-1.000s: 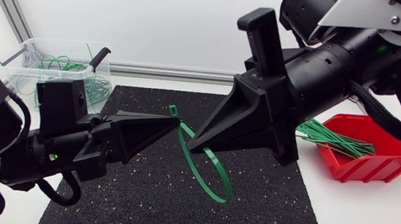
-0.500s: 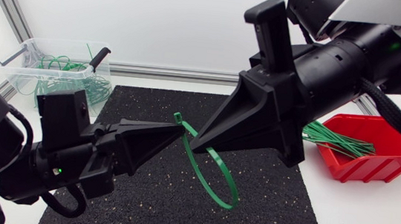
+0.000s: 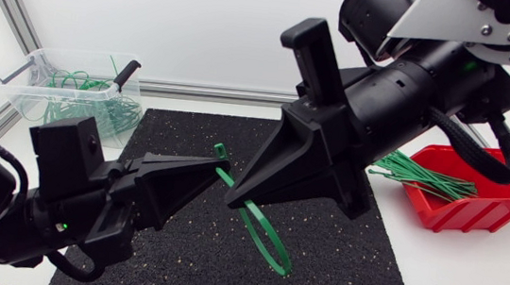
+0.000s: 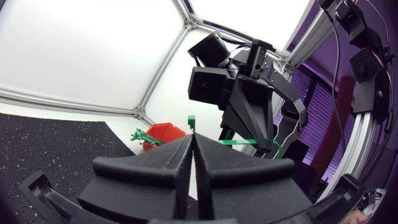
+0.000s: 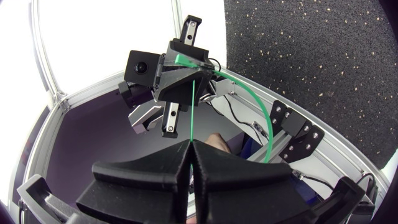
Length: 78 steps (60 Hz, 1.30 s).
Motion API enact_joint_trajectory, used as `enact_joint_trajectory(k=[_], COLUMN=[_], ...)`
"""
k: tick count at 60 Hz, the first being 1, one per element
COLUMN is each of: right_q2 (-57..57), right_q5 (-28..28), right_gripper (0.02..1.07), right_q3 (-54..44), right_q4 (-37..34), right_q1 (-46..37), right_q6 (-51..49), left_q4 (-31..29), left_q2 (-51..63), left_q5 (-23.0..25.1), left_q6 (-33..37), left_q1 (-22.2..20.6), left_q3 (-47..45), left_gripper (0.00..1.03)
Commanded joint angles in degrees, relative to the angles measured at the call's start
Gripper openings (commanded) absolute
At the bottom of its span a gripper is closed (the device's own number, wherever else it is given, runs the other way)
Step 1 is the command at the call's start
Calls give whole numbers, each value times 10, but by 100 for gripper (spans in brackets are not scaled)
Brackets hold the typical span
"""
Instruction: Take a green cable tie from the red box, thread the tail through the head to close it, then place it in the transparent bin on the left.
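1. The left gripper (image 3: 225, 163) is reaching over a black mat (image 3: 365, 268). Its fingers are pressed together, pinching a green tie (image 3: 264, 240) just below the head, which is poking up past the fingertips.
2. The right gripper (image 3: 231, 201) is meeting it almost tip to tip from the other side. Its fingers are also pressed together, pinching a thin stretch of the tail.
3. The tie is hanging in the air between the two grippers, above the middle of the mat. It is curving down in a loop below them and touching nothing else.
4. The step in hand looks like threading or tightening. Whether the tail is already passing through the head cannot be told.
5. To do it well, the left gripper should be holding the head steady, with its slot facing the right gripper.
6. The right gripper should be drawing the tail straight along that line, slowly and without twisting, so the thin strip is not slipping out of the pinch.
7. The red box (image 3: 504, 214) is sitting beside the mat on the right. It is holding a loose bundle of straight ties (image 3: 422, 175), some reaching out over its rim.
8. The bin (image 3: 27, 69) is sitting at the far left corner, well apart from the grippers. It is holding several green loops (image 3: 81, 82).
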Motion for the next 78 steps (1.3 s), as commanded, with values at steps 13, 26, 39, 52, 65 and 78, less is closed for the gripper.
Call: enact_joint_trajectory(k=[13,26,39,52,65,78], right_q2=[-8,-14,-15,-18,-19,-17], right_q5=[-3,-4,-4,-4,-4,-4], right_gripper=[8,8,8,8,8,8], right_q3=[2,1,1,-5,-10,-12], right_q4=[10,10,11,15,17,22], right_q1=[6,6,6,6,6,6], right_q6=[13,13,13,14,15,17], left_q4=[22,23,24,25,25,30], left_q2=[-25,-23,-17,-18,-23,-28], left_q5=[-8,-17,-31,-37,-37,-37], left_q6=[15,25,41,43,44,41], left_q1=[-17,-25,-38,-35,-24,-22], left_q3=[-35,-36,-38,-36,-30,-29], left_gripper=[3,3,3,3,3,3])
